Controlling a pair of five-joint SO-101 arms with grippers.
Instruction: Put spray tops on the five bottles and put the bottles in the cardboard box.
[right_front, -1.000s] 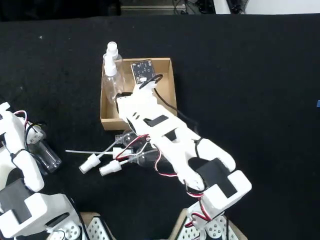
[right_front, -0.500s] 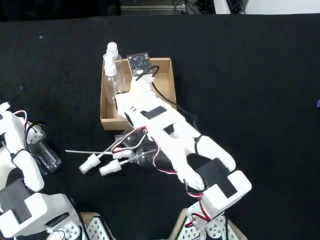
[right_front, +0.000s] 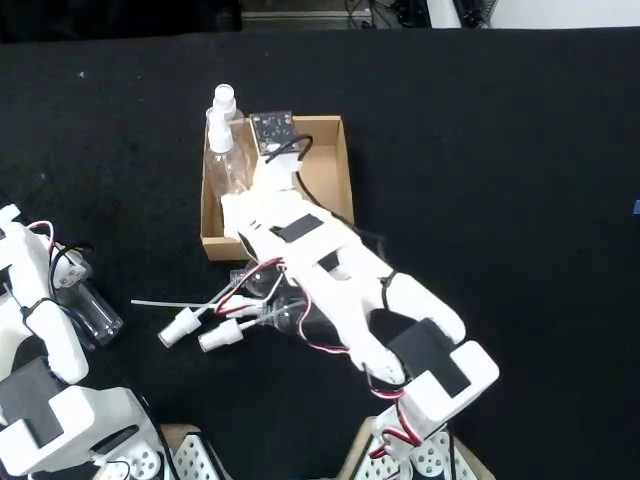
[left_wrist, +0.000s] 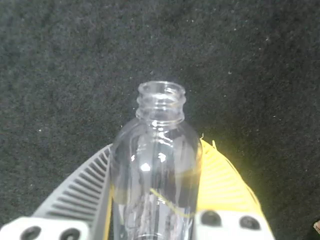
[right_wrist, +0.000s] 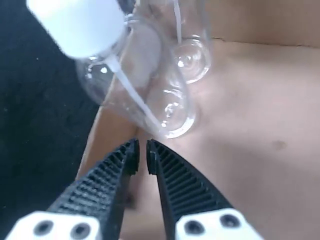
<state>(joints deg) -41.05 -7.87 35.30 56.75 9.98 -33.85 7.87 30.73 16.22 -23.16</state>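
Standing over the cardboard box (right_front: 343, 170), the right end effector (right_wrist: 141, 150) has its jaws almost together with nothing between them, just above the box floor. Two capped bottles (right_wrist: 150, 90) lie right beside it in the box's far-left corner, white spray heads (right_front: 222, 105) poking past the far rim. That reads as the close of one packing step: by my count two of the five bottles are finished.

At the left edge of the tabletop (right_front: 500, 150), the left end effector (left_wrist: 156, 150) is clamped around an uncapped bottle (left_wrist: 155, 170), whose open neck points away from the wrist. Three loose spray tops (right_front: 200, 330) with thin dip tubes lie near the middle of the tabletop, on the near side of the box. Next to them at least one more clear bottle (right_front: 292, 315) lies half hidden under the right arm; how many are there I cannot tell.

The next move, as I judge it, calls for the right arm to lift clear of the box without knocking the packed bottles. It then has to open over one loose top and pick it up by the head. After that it must bring the trailing tube in line with the held bottle's narrow neck, the hard part.
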